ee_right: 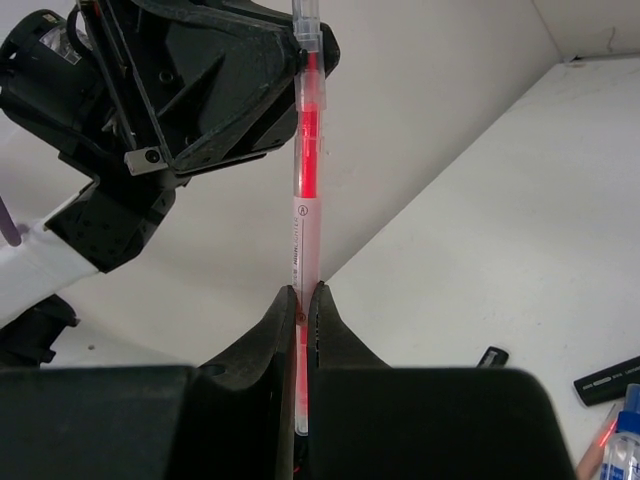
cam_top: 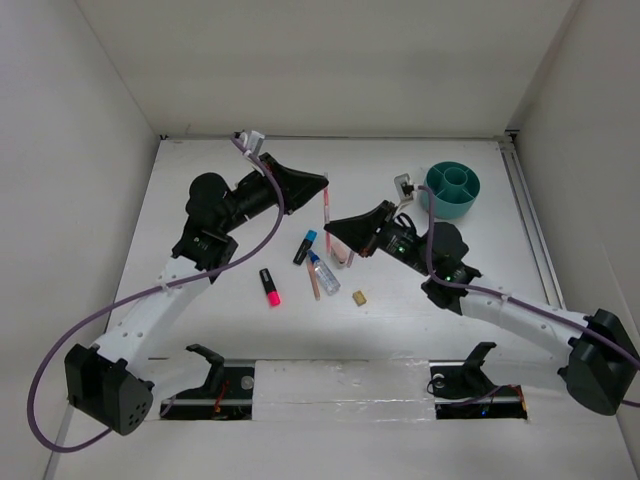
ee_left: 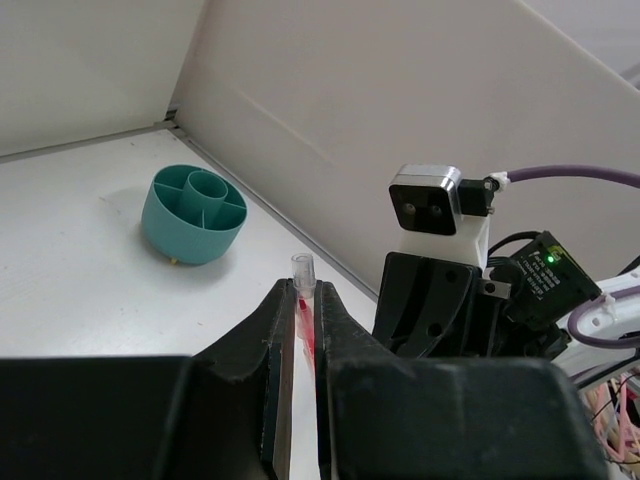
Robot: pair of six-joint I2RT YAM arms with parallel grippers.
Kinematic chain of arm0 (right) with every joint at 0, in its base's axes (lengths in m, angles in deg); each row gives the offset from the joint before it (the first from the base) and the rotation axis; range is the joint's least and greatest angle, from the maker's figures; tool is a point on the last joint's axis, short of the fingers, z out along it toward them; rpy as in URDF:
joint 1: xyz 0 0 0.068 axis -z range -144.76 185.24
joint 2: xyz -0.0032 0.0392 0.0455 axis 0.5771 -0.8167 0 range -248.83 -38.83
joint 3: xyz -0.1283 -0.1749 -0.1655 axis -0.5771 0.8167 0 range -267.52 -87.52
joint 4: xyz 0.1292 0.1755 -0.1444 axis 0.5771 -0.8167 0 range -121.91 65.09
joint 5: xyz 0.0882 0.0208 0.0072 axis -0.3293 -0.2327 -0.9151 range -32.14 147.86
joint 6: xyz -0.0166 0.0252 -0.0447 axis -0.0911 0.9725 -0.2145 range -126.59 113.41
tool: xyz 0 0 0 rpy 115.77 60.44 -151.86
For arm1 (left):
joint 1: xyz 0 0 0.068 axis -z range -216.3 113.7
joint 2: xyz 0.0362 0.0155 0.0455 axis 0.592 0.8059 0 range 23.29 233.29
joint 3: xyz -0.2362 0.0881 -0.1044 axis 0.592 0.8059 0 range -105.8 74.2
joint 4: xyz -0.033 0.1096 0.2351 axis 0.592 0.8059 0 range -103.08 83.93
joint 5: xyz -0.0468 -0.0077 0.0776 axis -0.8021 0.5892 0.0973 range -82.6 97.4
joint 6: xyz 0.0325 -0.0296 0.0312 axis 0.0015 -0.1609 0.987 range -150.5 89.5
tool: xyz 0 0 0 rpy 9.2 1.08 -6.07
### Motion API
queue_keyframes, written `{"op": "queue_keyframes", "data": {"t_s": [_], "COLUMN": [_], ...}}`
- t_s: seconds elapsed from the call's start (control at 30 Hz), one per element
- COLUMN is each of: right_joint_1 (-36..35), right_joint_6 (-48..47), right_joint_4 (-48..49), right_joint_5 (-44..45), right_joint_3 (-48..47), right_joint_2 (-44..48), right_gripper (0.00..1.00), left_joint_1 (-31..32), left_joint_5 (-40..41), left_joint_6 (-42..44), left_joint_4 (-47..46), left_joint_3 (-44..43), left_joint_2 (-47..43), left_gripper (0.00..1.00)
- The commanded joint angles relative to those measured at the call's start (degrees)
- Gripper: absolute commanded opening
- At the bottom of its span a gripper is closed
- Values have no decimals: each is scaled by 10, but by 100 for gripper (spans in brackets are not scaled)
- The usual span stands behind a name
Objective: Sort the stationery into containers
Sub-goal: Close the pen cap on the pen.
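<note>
Right wrist | I see right gripper and left gripper both clamped on one pink pen | barrel print unreadable | white table, white walls

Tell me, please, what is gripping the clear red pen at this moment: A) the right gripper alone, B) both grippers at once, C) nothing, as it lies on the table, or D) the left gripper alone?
B: each wrist view shows the red pen clamped between that arm's own fingers, the left gripper near one end and the right gripper further along.
</note>
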Motion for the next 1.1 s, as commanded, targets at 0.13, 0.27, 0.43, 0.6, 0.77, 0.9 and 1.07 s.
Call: {"op": "queue_keyframes", "data": {"t_s": [0.13,0.27,0.43,0.6,0.77,0.9,1.07], "right_joint_1": [-15,-38,-38,-38,-38,-38,3], "right_joint_6": [19,4,-3,-21,-51,-61,-46], "right_joint_4": [214,209,215,202,150,129,124], "right_joint_5": [-16,5,24,45,67,67,31], "right_joint_3": [-20,-35,-40,-40,-69,-80,-108], "right_joint_2": [-10,-29,-35,-22,-3,3,-2], "right_gripper": [0,0,0,0,0,0,0], "left_joint_1": [1,1,1,1,1,1,1], "left_joint_5": [1,17,22,28,22,4,-7], "left_joint_6": [-13,-57,-64,-32,-32,-32,-26], "left_joint_4": [10,-20,-31,10,11,17,34], "left_joint_3": [16,43,48,22,22,10,-8], "left_joint_2": [-18,-23,-23,-23,-13,-1,25], "left_gripper": [0,0,0,0,0,0,0]}}
